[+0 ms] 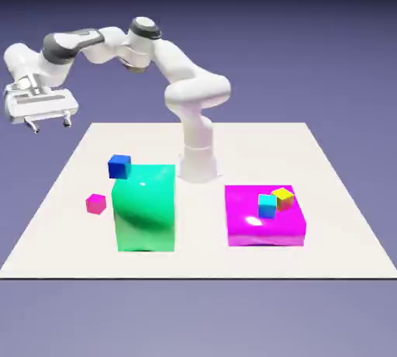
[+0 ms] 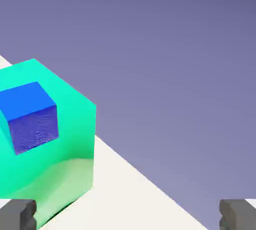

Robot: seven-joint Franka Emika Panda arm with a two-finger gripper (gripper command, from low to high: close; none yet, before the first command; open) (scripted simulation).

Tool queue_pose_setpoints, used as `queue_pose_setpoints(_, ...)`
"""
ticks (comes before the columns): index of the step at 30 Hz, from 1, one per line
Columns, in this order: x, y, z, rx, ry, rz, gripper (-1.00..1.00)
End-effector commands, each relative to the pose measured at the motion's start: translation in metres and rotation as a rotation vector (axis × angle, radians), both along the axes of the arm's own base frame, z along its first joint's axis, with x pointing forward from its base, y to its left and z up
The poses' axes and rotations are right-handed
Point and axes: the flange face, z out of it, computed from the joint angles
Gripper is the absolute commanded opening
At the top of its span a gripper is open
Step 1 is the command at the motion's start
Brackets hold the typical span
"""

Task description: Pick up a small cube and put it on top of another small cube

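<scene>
The small cube (image 1: 95,204), tiny and magenta-pink, lies on the white table (image 1: 233,138) just left of a big green block (image 1: 144,208). A small blue cube (image 1: 119,166) sits on that block's far left corner. My gripper (image 1: 50,124) hangs high in the air beyond the table's left edge in the exterior view, well above both cubes, open with nothing between its fingers. In the hand view the blue cube (image 2: 30,116) shows on the green block (image 2: 65,169) at the left, and the gripper (image 2: 128,216) has its fingertips (image 2: 17,214) far apart. That view leaves the pink cube out.
A large flat magenta block (image 1: 264,220) lies on the exterior view's right, carrying a small cyan cube (image 1: 267,205) and a small yellow cube (image 1: 283,197). The robot's base (image 1: 198,157) stands behind the two big blocks.
</scene>
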Motion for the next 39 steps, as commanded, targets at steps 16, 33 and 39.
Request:
queue_pose_setpoints(16, -0.031, 0.055, -0.281, 0.246, -0.052, 0.373, 0.0)
queue_pose_setpoints(33, 0.025, 0.094, -0.004, 0.199, -0.141, 0.193, -1.0)
queue_pose_setpoints(39, 0.057, 0.16, 0.011, 0.237, -0.081, 0.138, -1.0)
